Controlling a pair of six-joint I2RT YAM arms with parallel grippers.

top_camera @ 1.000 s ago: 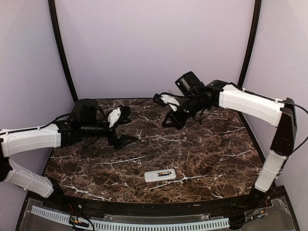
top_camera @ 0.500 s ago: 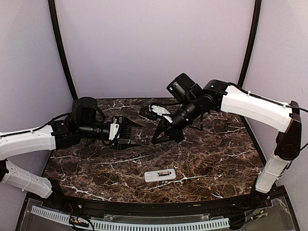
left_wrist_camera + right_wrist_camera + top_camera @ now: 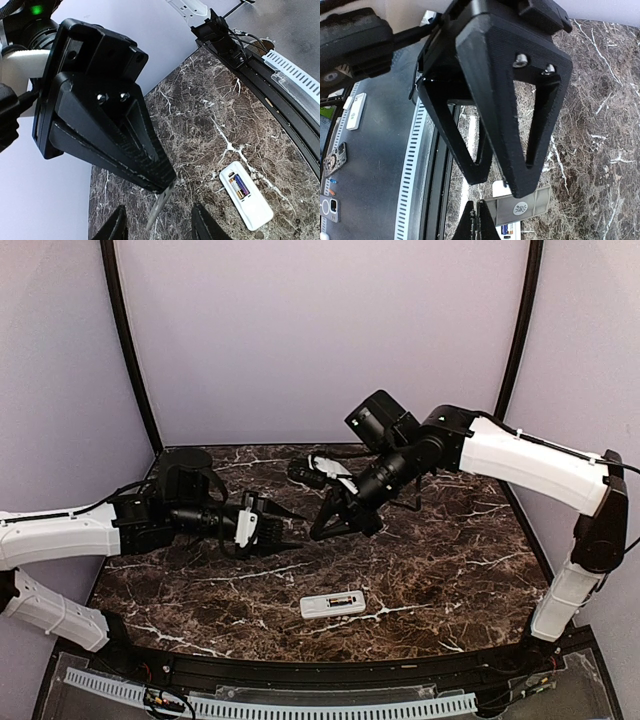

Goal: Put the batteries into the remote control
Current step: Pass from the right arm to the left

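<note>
Marble desk (image 3: pixel 450 570), left arm (image 3: pixel 60 535) reaching level rightward, left jaws apart around a thin grey piece (image 3: pixel 159 210), right arm (image 3: pixel 520 460) angled down, right jaws clamped on it.

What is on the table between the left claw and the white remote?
Nothing. Only bare brown marble table lies between the left claw and the remote. The left wrist view shows it, and the top view too.

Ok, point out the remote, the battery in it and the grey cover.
remote (image 3: pixel 310 607): top view, its white left end.
battery (image 3: pixel 240 186): left wrist view, its middle, in the bay.
grey cover (image 3: pixel 159 207): left wrist view, midway along its thin edge.
</note>
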